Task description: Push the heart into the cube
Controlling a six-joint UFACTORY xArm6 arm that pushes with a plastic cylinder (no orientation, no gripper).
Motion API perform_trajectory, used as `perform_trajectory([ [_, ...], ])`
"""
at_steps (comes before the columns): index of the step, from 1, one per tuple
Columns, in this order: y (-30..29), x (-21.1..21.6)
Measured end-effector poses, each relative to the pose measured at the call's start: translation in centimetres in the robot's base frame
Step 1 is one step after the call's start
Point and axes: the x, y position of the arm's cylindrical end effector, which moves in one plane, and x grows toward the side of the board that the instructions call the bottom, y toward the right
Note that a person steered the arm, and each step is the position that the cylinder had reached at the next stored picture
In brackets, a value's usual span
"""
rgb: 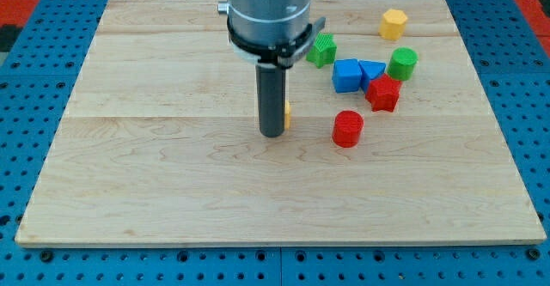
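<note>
My tip [271,135] rests on the wooden board [172,183] a little left of centre. A small yellow block [288,112] touches the rod's right side and is mostly hidden behind it, so I cannot make out its shape. The blue cube [346,75] lies up and to the right of the tip. It touches a blue triangular block [373,69] on its right. No other block looks like a heart.
A red cylinder [347,129] lies right of the tip, below the cube. A red star-like block [383,93] sits at the cube's lower right. A green block [322,51], a green cylinder [402,63] and a yellow hexagon [394,24] lie further up.
</note>
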Motion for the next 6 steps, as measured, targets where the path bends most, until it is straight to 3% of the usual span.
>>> perform_trajectory([
  [1,-5.3,0.6],
  [2,-3.8,-1.3],
  [3,2.6,-1.5],
  [5,11.5,-6.9],
  [6,12.4,-10.2],
])
